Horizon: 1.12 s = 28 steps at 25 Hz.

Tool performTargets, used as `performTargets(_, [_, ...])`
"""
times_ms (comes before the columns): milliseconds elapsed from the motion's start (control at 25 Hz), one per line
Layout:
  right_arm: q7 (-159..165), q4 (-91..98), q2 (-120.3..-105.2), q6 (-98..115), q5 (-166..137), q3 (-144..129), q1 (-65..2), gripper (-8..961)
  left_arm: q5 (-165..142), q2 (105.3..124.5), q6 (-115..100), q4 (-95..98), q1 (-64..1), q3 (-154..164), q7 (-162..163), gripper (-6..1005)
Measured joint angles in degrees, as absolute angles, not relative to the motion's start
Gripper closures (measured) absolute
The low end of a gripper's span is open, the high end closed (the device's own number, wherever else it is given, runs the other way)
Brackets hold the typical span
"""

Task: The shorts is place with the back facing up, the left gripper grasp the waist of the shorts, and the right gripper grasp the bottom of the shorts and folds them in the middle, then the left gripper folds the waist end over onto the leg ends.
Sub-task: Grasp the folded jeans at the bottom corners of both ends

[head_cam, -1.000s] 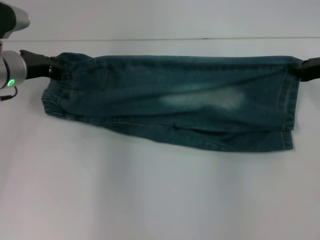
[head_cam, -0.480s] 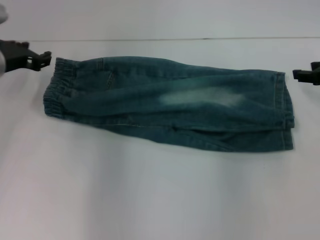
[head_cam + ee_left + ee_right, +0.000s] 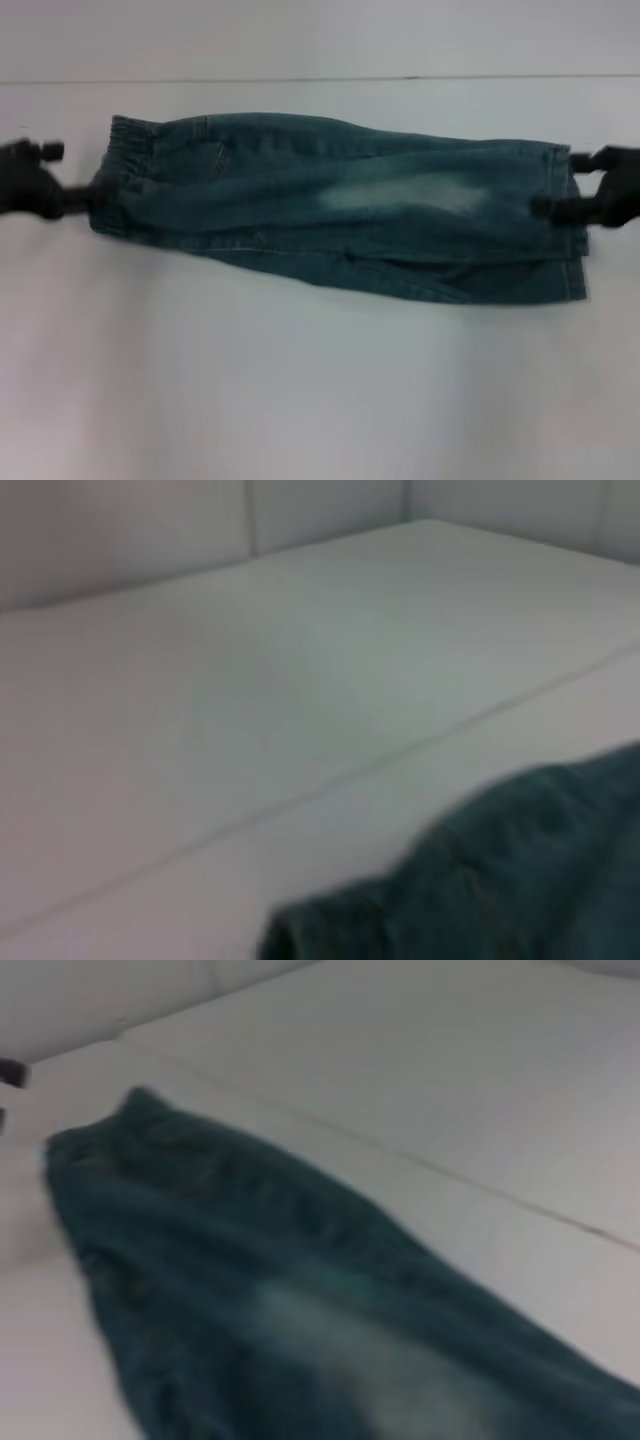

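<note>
Your shorts [image 3: 340, 205] lie lengthwise across the white bench [image 3: 300, 400], already doubled along their length, with the waist [image 3: 115, 175] toward the robot's left and the leg ends [image 3: 572, 225] toward its right. The left gripper [image 3: 35, 185] sits at the waist's outer edge, in the air above the crinkled band. The right gripper [image 3: 590, 195] sits at the hems with its fingers spread, one above and one below, and nothing clamped between them.

For the waist-over-legs fold, take hold of the gathered band through both layers, not just the top one. Lift only enough to clear the fabric, then carry it straight along the length so the waist lands square on the hems. Move the right gripper off the landing spot first.

The left gripper is smeared, but it is open and not gripping cloth. Neither wrist view shows its own fingers. A pocket opening and a pale faded patch face up.
</note>
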<state>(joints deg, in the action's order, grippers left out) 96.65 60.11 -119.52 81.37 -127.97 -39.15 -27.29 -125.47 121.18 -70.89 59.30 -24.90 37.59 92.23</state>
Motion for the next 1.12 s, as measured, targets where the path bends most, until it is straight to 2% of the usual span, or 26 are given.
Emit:
performTargets(160, [92.6, 57.6, -119.65, 86.4, -125.2, -39.2, -27.2, 31, -126.5, 119.81, -73.8, 53.6, -24.7, 33.2, 89.2, 74])
performTargets(480, [89.8, 53.6, -119.76, 89.4, -121.4, -41.7, -27.2, 23, -127.7, 119.04, -63.4, 44.9, -26.1, 32.2, 86.8, 76])
performTargets(800, [89.2, 51.2, -119.89, 91.1, -120.6, -43.5, -27.2, 28, -127.1, 119.91, -56.9, 40.8, -28.4, 32.1, 80.0, 100])
performTargets(1120, [90.0, 50.1, -119.98, 91.2, -120.5, -43.6, -27.1, 27, -126.6, 119.64, -54.5, 37.0, -31.4, 32.4, 77.2, 123])
